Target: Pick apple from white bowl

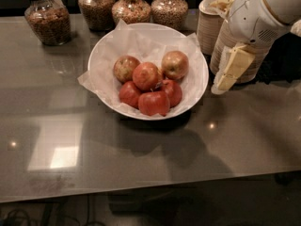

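While the apple (175, 64) lies at the back right of the white bowl (97, 55), beside redder apples (146, 76) on crinkled paper, the gripper (222, 84) hangs just outside the bowl's right rim, above the table (141, 159); it is fully parted. Step in hand, by judgement: approach. Recommended handling: lift over the rim, centre above the pale fruit, descend straight, avoid snagging paper or nudging neighbours, keep clear of the stacked beige bowls (211, 20).
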Controlling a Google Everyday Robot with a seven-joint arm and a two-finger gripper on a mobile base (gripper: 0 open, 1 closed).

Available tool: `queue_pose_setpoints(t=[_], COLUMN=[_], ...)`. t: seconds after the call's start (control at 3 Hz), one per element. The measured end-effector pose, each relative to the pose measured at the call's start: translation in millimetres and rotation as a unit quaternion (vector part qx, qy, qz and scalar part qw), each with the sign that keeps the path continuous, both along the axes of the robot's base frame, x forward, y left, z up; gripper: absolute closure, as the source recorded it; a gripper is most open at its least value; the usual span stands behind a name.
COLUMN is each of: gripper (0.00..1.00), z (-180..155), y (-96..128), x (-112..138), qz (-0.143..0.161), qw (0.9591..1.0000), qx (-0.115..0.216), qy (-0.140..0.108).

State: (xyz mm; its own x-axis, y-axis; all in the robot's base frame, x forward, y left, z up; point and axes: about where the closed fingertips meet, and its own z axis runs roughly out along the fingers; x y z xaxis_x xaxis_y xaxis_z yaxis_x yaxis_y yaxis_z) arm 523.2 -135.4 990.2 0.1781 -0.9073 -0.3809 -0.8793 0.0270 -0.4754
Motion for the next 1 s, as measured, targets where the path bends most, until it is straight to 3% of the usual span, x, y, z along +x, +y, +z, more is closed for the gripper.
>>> queue_pose_setpoints(t=[0.33,1.0], gripper=[0.00,0.04], z=[-5.5,-11.1], y=[5.2,17.3], x=[5.7,11.3], qz=[0.038,0.080], qw=[0.9985,0.9945], qx=[0.038,0.068], qy=[-0.005,-0.004])
